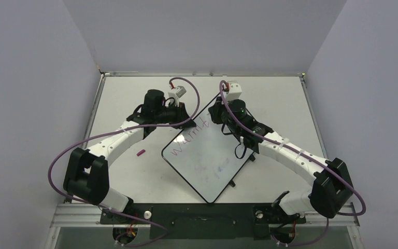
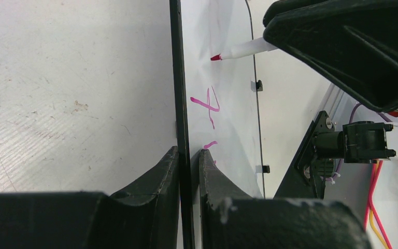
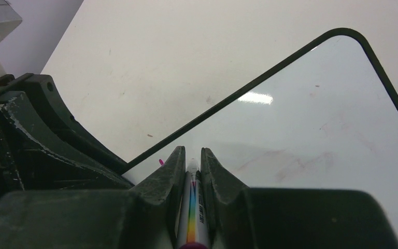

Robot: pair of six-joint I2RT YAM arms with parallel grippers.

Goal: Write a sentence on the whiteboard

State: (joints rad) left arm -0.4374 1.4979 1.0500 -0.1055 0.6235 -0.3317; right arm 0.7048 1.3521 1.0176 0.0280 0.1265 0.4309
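1. Beneath everything is the off-white counter point(image 1: 280, 98). The left wrist view shows it scuffed and stained right beside the whiteboard.
2. Whiteboard point(image 1: 202, 179): glossy white, thin black rim, rounded corners. It is held up at a slant between the two arms, turned cornerwise so that one corner points toward the arm bases.
3. Left arm point(image 1: 115, 144) reaches to the whiteboard's far-left edge. Right arm point(image 1: 290, 155) reaches over the whiteboard's far corner.
4. Left fingers point(image 2: 172, 162): narrow, clamped on the whiteboard's black rim. One finger is on the counter side and the other lies over the white face.
5. Right fingers point(image 3: 178, 165): narrow, closed on the marker, which runs lengthwise between them above the whiteboard's face.
6. Marker point(image 2: 244, 50): white barrel with a pink-red tip aimed down at the whiteboard, just past the last written letter. Cannot tell whether the tip touches the surface.
7. Sentence point(image 1: 190, 138): pink strokes on the whiteboard along its far-left edge, reading roughly "Warmt". The "t" is the letter closest to the marker tip.
8. Faint smudges point(image 1: 212, 167): pale purple-blue marks near the whiteboard's middle.
9. Pink piece point(image 1: 141, 152): small and cap-like, lying on the counter left of the whiteboard and apart from it.
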